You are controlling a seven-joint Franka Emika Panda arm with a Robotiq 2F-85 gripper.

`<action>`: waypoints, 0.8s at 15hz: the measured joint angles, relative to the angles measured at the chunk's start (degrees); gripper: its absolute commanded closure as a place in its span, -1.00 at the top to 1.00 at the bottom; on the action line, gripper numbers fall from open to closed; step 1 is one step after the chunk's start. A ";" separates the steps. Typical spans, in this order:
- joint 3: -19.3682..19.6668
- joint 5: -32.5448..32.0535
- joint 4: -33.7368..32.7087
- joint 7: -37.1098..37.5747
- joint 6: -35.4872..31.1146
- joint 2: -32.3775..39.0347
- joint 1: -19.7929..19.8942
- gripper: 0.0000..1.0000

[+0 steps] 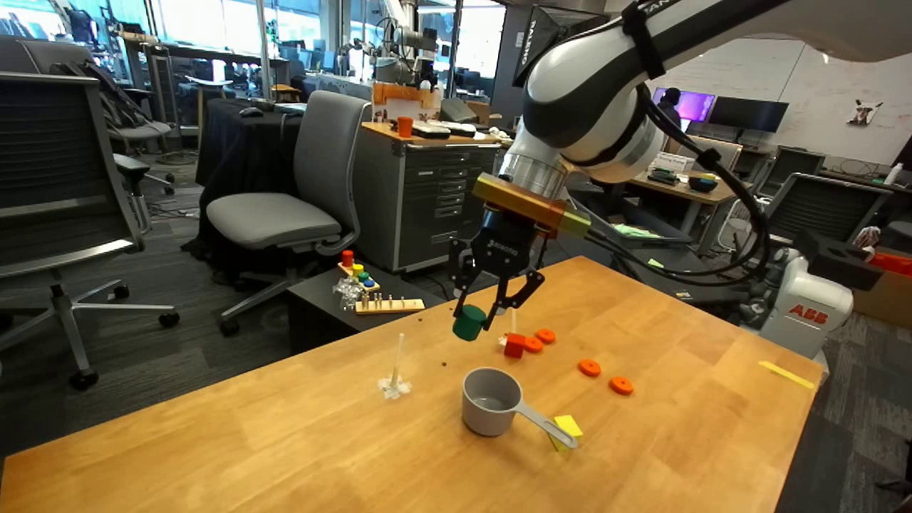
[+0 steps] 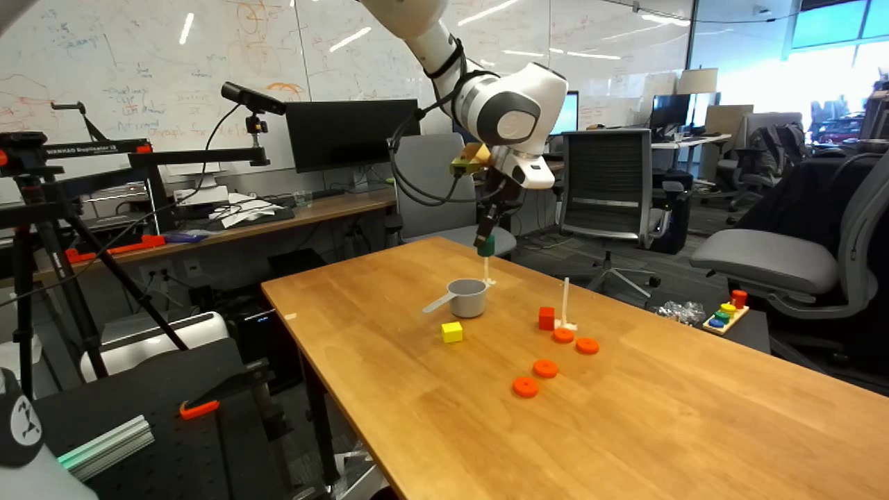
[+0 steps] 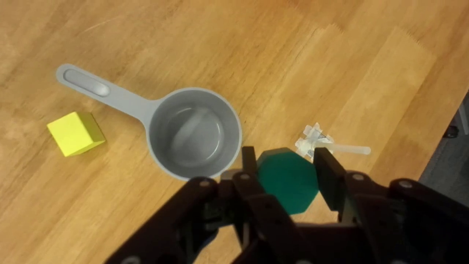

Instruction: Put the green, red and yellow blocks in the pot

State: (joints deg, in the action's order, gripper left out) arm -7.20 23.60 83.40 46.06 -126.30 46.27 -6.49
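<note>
My gripper (image 1: 473, 320) is shut on the green block (image 1: 468, 325) and holds it above the table, beside the pot. The green block shows between the fingers in the wrist view (image 3: 287, 181) and under the gripper in an exterior view (image 2: 487, 246). The grey pot (image 2: 469, 304) stands upright with its handle out to one side; in the wrist view its inside (image 3: 194, 135) is empty. The yellow block (image 3: 75, 134) lies by the handle and is partly covered by it in an exterior view (image 1: 568, 425). The red block (image 2: 546, 318) sits by a peg, out of the wrist view.
A thin white peg (image 1: 396, 367) is taped upright to the table; it shows near the fingers in the wrist view (image 3: 344, 148). Another peg (image 2: 565, 305) stands by the red block. Several flat orange discs (image 2: 545, 368) lie near it. A low black stand (image 1: 320, 303) adjoins the table edge.
</note>
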 measured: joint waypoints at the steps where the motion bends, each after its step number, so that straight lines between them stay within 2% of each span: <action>1: 0.00 0.30 0.00 0.02 0.00 0.23 -0.07 -0.64; 12: 0.00 1.95 1.61 0.66 -0.03 1.18 -0.35 -0.64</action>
State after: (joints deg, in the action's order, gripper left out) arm -7.20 25.56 85.01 46.72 -126.34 47.45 -6.84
